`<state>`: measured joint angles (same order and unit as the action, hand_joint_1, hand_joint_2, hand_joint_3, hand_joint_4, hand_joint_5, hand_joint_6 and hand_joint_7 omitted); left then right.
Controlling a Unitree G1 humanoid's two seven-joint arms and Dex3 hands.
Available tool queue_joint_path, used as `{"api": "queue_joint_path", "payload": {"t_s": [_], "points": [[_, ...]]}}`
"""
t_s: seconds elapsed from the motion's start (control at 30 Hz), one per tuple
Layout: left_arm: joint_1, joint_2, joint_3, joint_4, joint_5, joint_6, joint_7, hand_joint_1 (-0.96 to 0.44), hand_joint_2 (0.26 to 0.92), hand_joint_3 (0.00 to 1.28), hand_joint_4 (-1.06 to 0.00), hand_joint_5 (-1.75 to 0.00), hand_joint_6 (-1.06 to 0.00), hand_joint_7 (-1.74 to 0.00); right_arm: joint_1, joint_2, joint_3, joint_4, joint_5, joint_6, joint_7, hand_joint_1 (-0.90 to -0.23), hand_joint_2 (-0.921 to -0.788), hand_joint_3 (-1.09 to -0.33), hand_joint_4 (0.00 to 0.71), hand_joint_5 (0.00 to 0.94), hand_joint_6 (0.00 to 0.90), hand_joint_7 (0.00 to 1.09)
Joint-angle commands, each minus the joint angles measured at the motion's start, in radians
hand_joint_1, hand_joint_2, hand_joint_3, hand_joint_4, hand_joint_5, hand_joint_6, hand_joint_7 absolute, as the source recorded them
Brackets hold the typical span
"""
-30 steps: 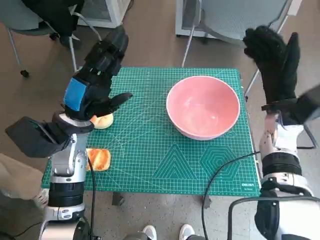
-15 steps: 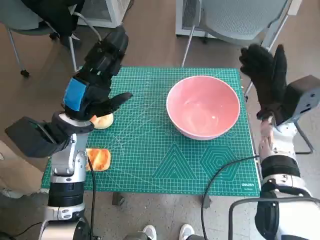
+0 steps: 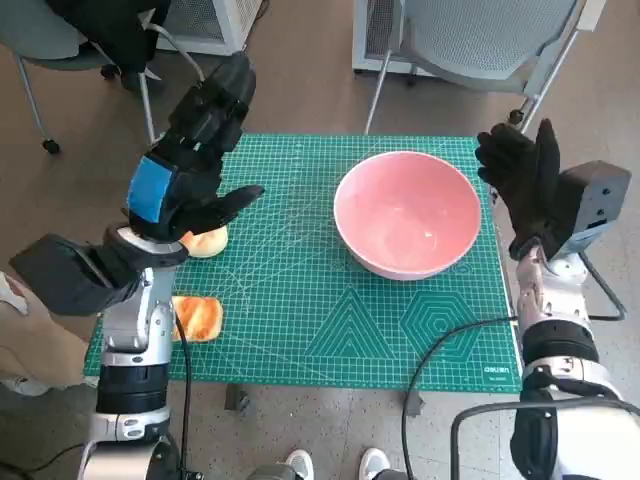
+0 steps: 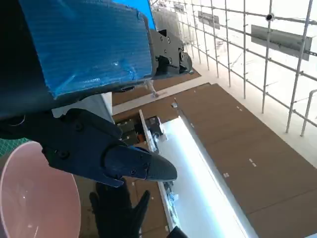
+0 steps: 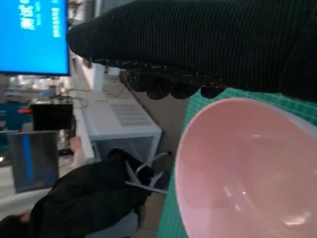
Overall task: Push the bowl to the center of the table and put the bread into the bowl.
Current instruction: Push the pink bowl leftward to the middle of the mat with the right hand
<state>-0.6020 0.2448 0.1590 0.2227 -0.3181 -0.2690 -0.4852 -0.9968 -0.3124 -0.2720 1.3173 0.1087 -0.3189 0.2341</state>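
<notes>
At the far left of the head view a slice of toasted bread [image 3: 198, 318] lies flat on the green cutting mat [image 3: 300, 310] that covers the worktop, close to the mat's left edge and partly hidden behind the left forearm. A little farther up the mat sits a pale round bread roll [image 3: 207, 242], mostly covered from above by the left hand [image 3: 190, 165]. That hand, black with blue tape [image 3: 153, 187] across its back, hangs above the mat with its fingers spread and reaching away from the robot and its thumb jutting toward the middle of the mat; it holds nothing and touches neither piece of bread. The left wrist view shows the same taped back, a bare black finger with nothing in it, and part of the bowl's rim beyond. Right of the mat's middle, toward its far right corner, stands the pink bowl [image 3: 407, 213], upright and with nothing inside it. Just beside the bowl's right rim, over the right edge of the worktop, the gloved right hand [image 3: 522, 185] stands raised with fingers apart and released, grasping nothing; whether it touches the rim cannot be told. In the right wrist view the glove lies just beside the bowl's edge. Grey chairs [image 3: 470, 35] stand on the floor beyond the worktop.
</notes>
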Motion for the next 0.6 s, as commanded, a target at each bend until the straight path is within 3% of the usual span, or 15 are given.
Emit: {"api": "queue_joint_path", "payload": {"t_s": [0.03,0.6], "points": [[0.008,0.012,0.004,-0.012,0.005,-0.002,0.0,-0.62,0.921,0.13,-0.04,0.0,-0.2,-0.12,0.035,0.001,-0.002,0.015,-0.015,0.025,-0.01,-0.598,-0.921,-0.952,-0.001,-0.001,0.015,0.13],[0.012,0.011,0.002,-0.009,0.006,0.002,0.002,-0.62,0.921,0.13,-0.04,0.0,-0.19,-0.13,0.066,-0.013,-0.007,0.02,-0.019,0.041,-0.013,-0.611,-0.921,-0.931,-0.001,-0.001,0.026,0.12]]}}
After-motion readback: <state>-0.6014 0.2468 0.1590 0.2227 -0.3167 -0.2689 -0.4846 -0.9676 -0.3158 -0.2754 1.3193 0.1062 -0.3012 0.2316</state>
